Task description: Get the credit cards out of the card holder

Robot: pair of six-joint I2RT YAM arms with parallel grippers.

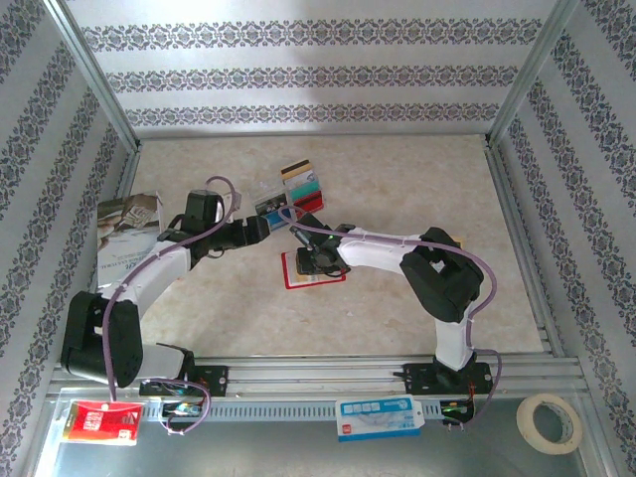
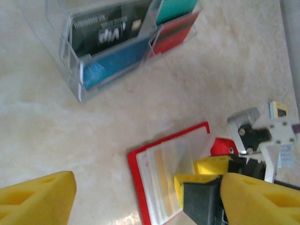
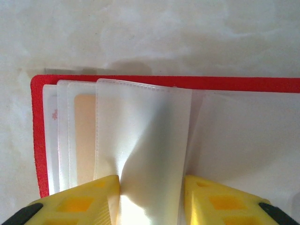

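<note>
Card holder (image 1: 294, 276) lies open on the worktop (image 1: 417, 189) near the middle, just on the near side of a clear stand, with its see-through pockets facing up.

At the far left a magazine (image 1: 124, 238) lies flat, apart from the work. The left fingers (image 2: 37, 199) hover above the worktop, spread wide with nothing between them. To their right and farther off, the clear stand (image 2: 77, 89) holds credit cards (image 2: 112, 58) upright: a dark one, a blue one, a teal one and a red one can be made out. Next comes the holder, and on it the right fingers (image 3: 79, 204), set close on either side of one pocket leaf (image 3: 140, 131). The leaf touches both and creases between them, but it is not yet gripped.

By my reading the task is well under way but unfinished. Several cards are already in the stand, while a tan card (image 3: 84, 140) sits inside a pocket on the holder's left side. That one, at least, is left to pull out.

The pockets are cloudy and overlap, so I cannot tell how many cards are inside them. A faint pink mark on the leftmost leaf may or may not be print on another card. The near edge of the holder is cut off behind the right fingers, and in the left wrist view they cover its right half.
</note>
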